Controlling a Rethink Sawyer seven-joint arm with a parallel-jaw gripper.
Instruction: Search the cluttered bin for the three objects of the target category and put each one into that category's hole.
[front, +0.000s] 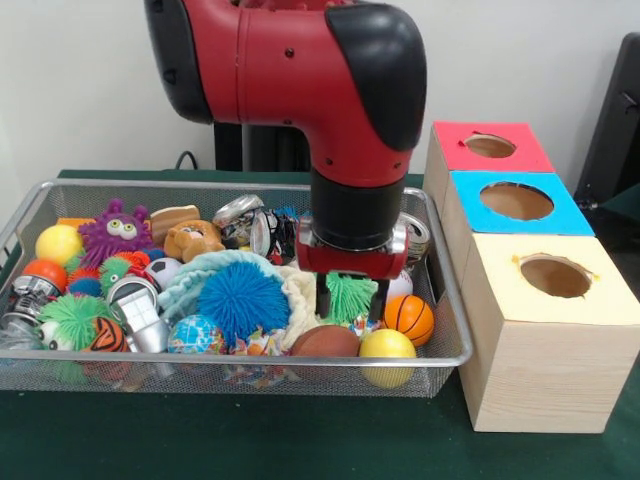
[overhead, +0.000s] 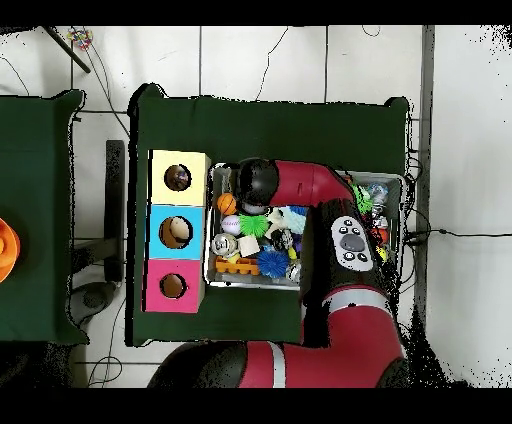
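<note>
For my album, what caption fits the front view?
Red robot arm's gripper dips into silver wire-mesh bin of toys beside three holed boxes.

**Room and surroundings**

Plain off-white wall (front: 90, 90) behind the setup, evenly lit, no harsh shadows. Dark green cloth covers the work table (front: 250, 440). Black cable (front: 186, 157) loops up at the table's far edge against the wall. Dark object (front: 618, 120) at the right edge of the front view, cannot identify. Overhead view: light tiled floor (overhead: 460, 130) with dark grout lines, thin cables (overhead: 265, 55) trailing across it. Second green-covered table (overhead: 35, 215) stands apart, an orange item (overhead: 6, 248) at its edge.
</note>
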